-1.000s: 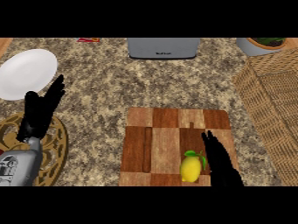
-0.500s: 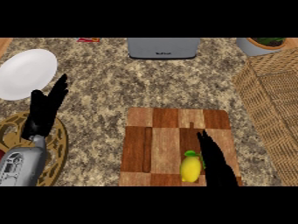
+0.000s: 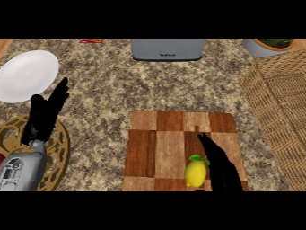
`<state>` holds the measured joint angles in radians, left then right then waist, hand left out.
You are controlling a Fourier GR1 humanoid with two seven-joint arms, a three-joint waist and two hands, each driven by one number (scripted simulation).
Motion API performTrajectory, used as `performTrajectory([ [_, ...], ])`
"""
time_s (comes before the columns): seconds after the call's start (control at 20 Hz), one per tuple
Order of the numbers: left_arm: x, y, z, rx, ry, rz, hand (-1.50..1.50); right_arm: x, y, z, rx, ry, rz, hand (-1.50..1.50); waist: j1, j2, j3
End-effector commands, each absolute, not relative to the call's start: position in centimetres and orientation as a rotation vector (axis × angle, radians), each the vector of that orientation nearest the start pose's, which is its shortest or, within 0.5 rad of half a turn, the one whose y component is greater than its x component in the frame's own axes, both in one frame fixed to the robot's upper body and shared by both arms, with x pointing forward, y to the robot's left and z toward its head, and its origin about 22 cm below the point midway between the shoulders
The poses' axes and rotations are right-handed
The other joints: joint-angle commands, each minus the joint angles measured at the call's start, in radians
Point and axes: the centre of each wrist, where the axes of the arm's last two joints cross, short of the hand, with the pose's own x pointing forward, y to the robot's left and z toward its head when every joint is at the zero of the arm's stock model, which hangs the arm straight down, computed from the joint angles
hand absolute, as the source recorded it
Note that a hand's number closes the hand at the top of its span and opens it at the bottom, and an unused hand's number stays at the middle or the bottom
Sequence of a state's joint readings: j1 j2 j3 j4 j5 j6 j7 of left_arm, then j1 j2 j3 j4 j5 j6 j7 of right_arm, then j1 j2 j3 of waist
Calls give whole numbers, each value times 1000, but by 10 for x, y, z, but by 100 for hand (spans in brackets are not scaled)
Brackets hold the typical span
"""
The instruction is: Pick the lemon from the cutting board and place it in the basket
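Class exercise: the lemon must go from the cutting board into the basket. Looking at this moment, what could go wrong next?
The right robot hand lies straight-fingered beside the lemon, not curled round it; closing now might nudge it so it rolls off the cutting board. The basket has a raised wicker wall, which a low carry could clip.

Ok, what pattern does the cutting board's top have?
The cutting board has a checkered pattern of light and dark brown wood, seen in the head view.

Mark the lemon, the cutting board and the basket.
lemon (image 3: 195, 173), head view, middle of its yellow body.
cutting board (image 3: 170, 148), head view, bare wood left of centre.
basket (image 3: 291, 112), head view, woven wall.
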<state>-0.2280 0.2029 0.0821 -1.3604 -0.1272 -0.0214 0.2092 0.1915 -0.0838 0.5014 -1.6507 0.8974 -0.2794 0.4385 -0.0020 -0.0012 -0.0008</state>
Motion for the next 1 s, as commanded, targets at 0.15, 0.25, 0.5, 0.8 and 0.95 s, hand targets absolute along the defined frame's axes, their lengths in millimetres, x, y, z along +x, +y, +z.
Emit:
performTrajectory([
  [0.15,293,274,28,278,-1361,-196,0,184,-135,-18,-797,-1293,790,150,3,0,1],
  [0.25,289,275,22,279,-1346,-209,0,191,-140,-26,-827,-1285,822,150,3,1,1],
  [0.5,295,283,16,255,-1363,-210,0,187,-145,-39,-893,-1330,874,150,0,2,1],
  [0.8,298,261,33,257,-1367,-222,0,215,-154,-24,-937,-1023,1368,150,23,3,0],
  [0.95,296,275,33,263,-1373,-215,0,243,-116,14,-960,-1078,1423,150,18,2,0],
])
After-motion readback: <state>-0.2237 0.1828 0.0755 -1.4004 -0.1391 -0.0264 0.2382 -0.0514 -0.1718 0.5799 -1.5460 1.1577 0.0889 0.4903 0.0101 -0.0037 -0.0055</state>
